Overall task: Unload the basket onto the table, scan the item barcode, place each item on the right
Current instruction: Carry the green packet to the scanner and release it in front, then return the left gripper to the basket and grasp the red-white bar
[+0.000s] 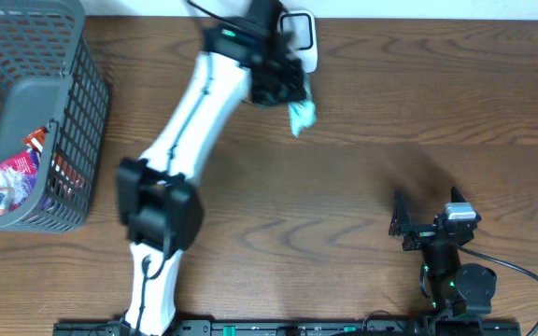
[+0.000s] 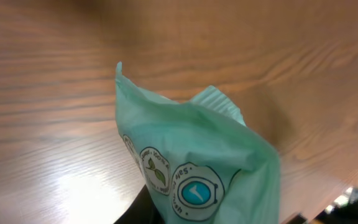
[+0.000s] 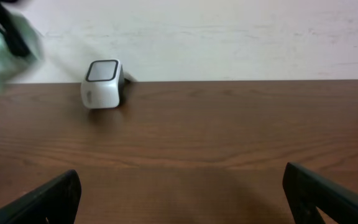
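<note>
Green packet (image 1: 301,117) clenched in left hand (image 1: 286,93) near scanner (image 1: 301,37); right hand (image 3: 180,175) released.

On the wooden table (image 1: 362,177), far left, a gray basket (image 1: 87,121) holds colorful packets (image 1: 7,177).

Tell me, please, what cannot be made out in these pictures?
- Barcode on the mint-green plastic packet: no view shows it; left wrist shows only round logos, right wrist blurs it at the left edge.
- Left fingers: the packet covers them in the left wrist view.
- White box-shaped scanner: overhead, the left arm hides part.
- Snack packets in the grey mesh basket: overhead, too small, cut by the left edge.
</note>
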